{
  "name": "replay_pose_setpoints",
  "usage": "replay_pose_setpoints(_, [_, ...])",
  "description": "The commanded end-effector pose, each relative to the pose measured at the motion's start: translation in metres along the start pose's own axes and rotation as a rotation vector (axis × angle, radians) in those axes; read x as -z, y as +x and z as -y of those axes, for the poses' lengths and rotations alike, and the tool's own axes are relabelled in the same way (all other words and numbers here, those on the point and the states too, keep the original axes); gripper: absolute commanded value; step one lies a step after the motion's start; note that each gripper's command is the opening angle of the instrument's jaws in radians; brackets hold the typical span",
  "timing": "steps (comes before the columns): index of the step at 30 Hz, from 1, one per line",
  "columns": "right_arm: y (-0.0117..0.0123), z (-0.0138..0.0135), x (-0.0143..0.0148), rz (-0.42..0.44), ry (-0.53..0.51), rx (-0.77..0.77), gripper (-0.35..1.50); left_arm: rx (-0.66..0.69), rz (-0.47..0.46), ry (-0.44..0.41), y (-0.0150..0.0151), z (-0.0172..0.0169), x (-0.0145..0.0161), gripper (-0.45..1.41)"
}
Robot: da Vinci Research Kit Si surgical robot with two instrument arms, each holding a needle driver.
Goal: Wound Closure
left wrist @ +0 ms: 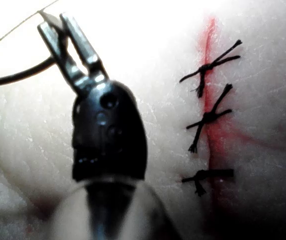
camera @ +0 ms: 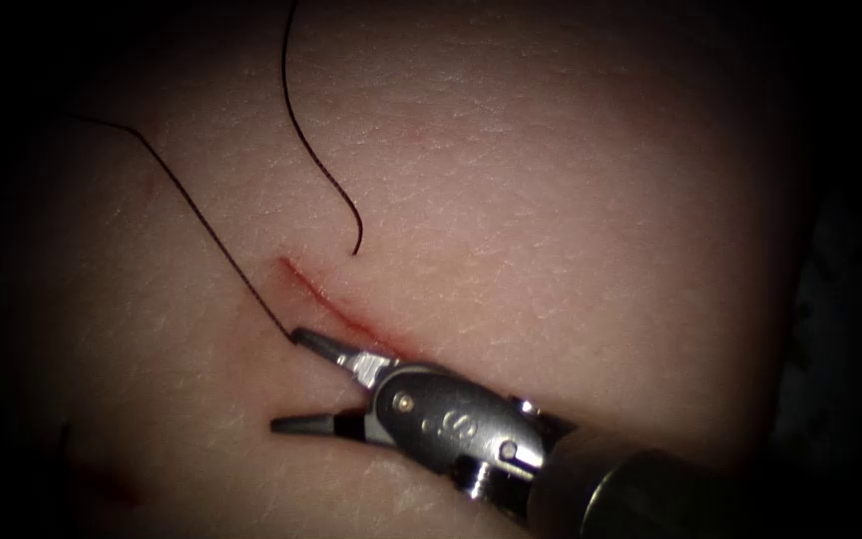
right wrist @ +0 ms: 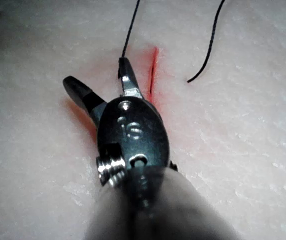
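My right tool (camera: 286,379) lies low over the tissue (camera: 571,200), at the near end of the cut (camera: 336,304), with its jaws open and holding nothing. Its upper jaw tip touches the thread (camera: 202,220) where the thread leaves the tissue just left of the cut. From there the thread runs up and to the left. A free thread tail (camera: 321,160) lies on the right side of the cut. In the left wrist view my left tool (left wrist: 53,19) is shut on a grey curved needle (left wrist: 18,75), held clear of the tissue, with thin thread (left wrist: 13,37) at its tip.
Three knotted stitches (left wrist: 210,117) cross the cut (left wrist: 210,35) beside the left tool. Red fluid stains the cut's edges (right wrist: 152,70). In the right wrist view the thread (right wrist: 129,35) meets one jaw tip of the right tool (right wrist: 95,70), and the tail (right wrist: 210,50) lies apart.
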Motion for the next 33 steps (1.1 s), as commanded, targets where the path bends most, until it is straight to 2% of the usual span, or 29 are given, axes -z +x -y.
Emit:
replay_pose_setpoints(1, [-0.0010,-0.0001,-0.0011,0.004,-0.003,-0.001,1.15,0.002,0.000,-0.003,-0.0009,-0.0010,-0.0002,-0.45])
replay_pose_setpoints(7, [-0.0023,-0.0008,-0.0027,0.017,-0.024,-0.016,1.08,0.002,-0.002,-0.004,-0.0008,-0.0010,-0.0002,-0.45])
replay_pose_setpoints(13, [-0.0034,0.0002,-0.0051,0.050,0.002,-0.020,0.79,0.001,-0.019,-0.013,-0.0001,-0.0012,-0.0001,-0.45])
replay_pose_setpoints(14, [-0.0036,0.0004,-0.0054,0.056,0.015,-0.022,0.56,0.001,-0.021,-0.015,0.0000,-0.0013,-0.0001,-0.45])
replay_pose_setpoints(15, [-0.0038,0.0005,-0.0054,0.059,0.027,-0.019,0.16,0.001,-0.023,-0.016,0.0001,-0.0013,-0.0001,-0.45])
replay_pose_setpoints(16, [-0.0039,0.0006,-0.0054,0.065,0.040,-0.016,-0.35,0.001,-0.025,-0.018,0.0001,-0.0013,-0.0001,-0.45])
replay_pose_setpoints(20, [-0.0041,0.0006,-0.0047,0.073,0.060,-0.015,-0.35,0.001,-0.029,-0.021,0.0002,-0.0013,-0.0002,-0.45])
replay_pose_setpoints(26, [-0.0037,0.0007,-0.0026,0.104,0.016,-0.027,-0.35,0.000,-0.040,-0.027,0.0000,-0.0016,-0.0010,-0.45])
replay_pose_setpoints(33, [-0.0010,0.0042,-0.0009,0.099,0.031,-0.026,-0.35,0.006,-0.041,-0.035,-0.0028,-0.0027,-0.0031,-0.45])
